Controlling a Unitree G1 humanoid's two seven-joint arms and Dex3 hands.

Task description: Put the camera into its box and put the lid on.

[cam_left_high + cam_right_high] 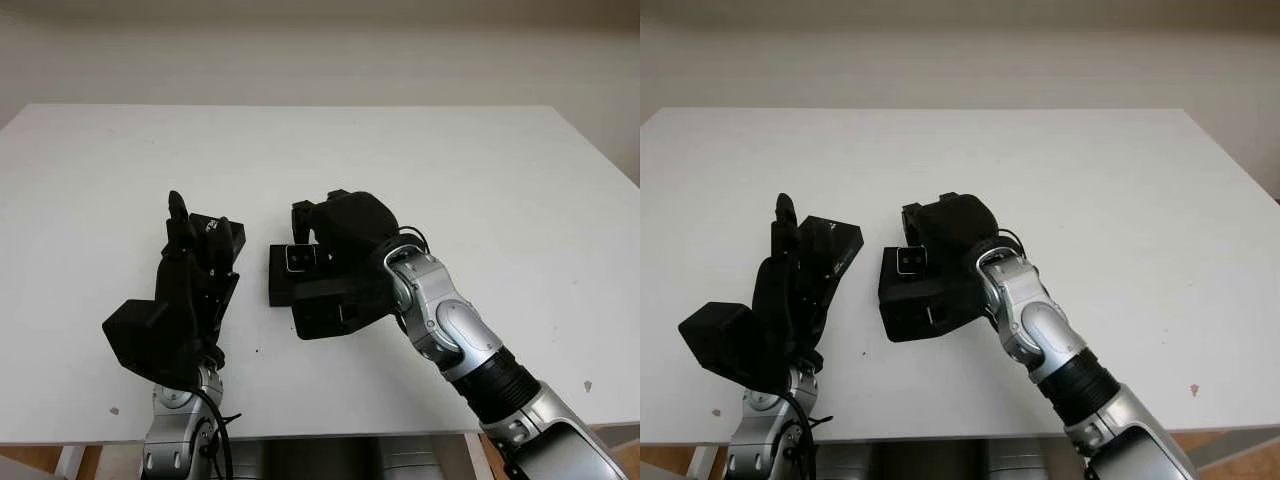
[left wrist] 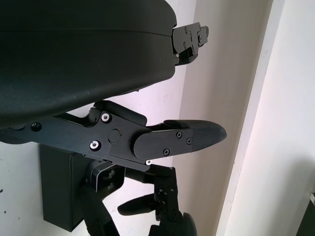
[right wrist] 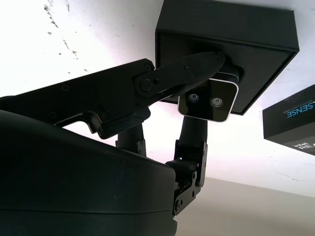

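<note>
- White table (image 1: 480, 200) carries an open black box (image 3: 231, 44) near its middle.
- Right hand (image 1: 345, 235) sits over the box, fingers (image 3: 182, 73) clamped on the camera (image 3: 209, 101), a small silver-edged block with two lens spots.
- Camera is at the box's rim, beside its open side; whether it touches the box floor I cannot tell.
- Lid (image 1: 830, 250), black with printed lettering, lies flat just beside the box.
- Left hand (image 1: 190, 280) is above the lid, released, holding nothing.

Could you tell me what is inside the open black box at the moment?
The right hand holds the camera over the box, partly in its opening. The box floor beneath is covered. The lid lies by the left hand.
</note>
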